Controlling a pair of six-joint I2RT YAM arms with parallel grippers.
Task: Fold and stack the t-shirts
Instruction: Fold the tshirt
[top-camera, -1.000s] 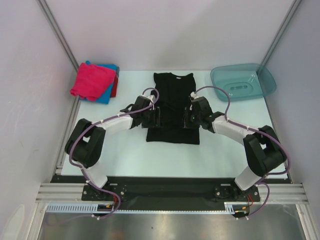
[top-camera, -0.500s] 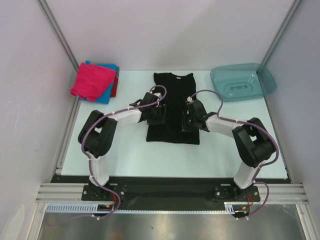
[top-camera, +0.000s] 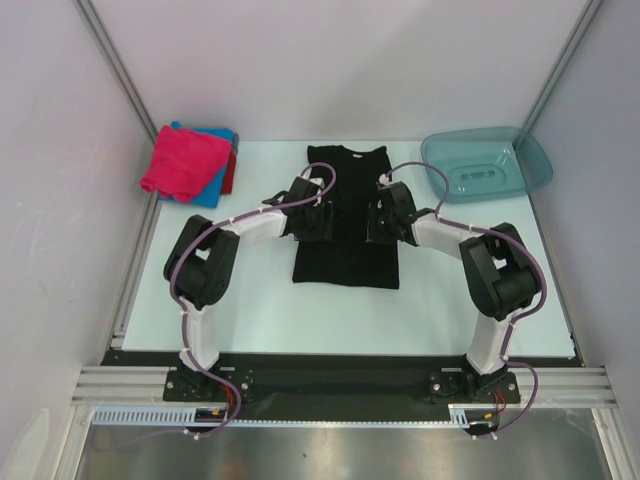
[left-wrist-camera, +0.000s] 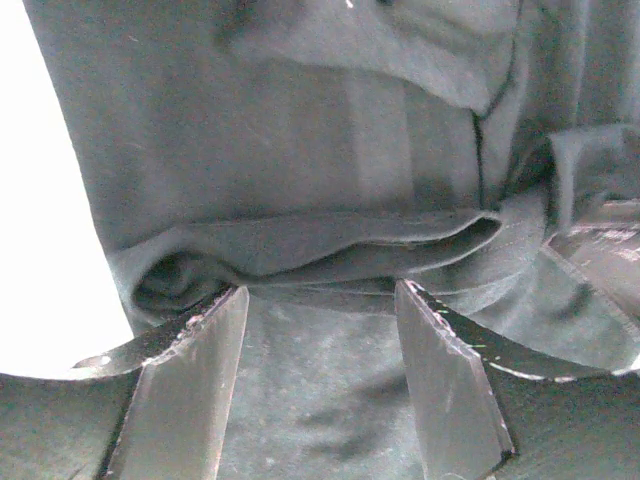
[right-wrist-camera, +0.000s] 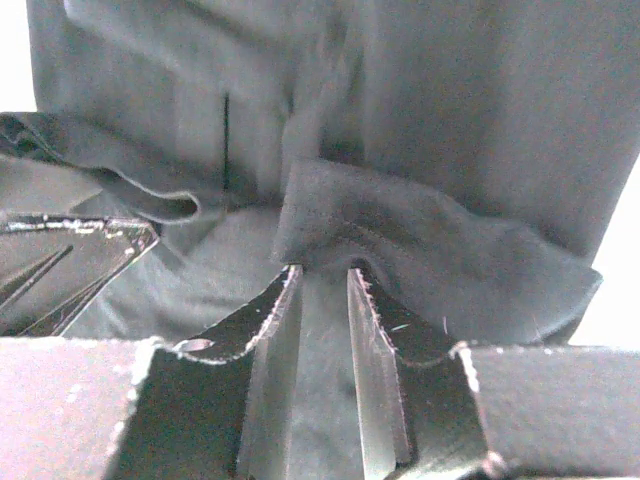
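Note:
The black t-shirt (top-camera: 345, 265) lies flat in the middle of the table, folded into a narrow strip with its collar at the far end. My left gripper (top-camera: 328, 216) rests low on its left half, jaws part open over a rolled fold of the black t-shirt (left-wrist-camera: 300, 150); its midpoint (left-wrist-camera: 320, 290) lies on flat cloth. My right gripper (top-camera: 373, 220) is on the right half, jaws a narrow gap apart (right-wrist-camera: 322, 270), with a raised ridge of the black t-shirt (right-wrist-camera: 420, 240) right at its tips. Folded magenta-pink (top-camera: 183, 165), blue (top-camera: 212, 186) and red (top-camera: 231, 172) shirts sit stacked at the far left.
A translucent teal basin (top-camera: 487, 165) stands at the far right corner. White walls with metal frame posts close in the table on three sides. Bare table shows to the left and right of the black shirt and in front of it.
Both grippers have slid away from the bases along the black shirt, toward its collar, and both arms have stretched out. The shirt's outline looks the same.

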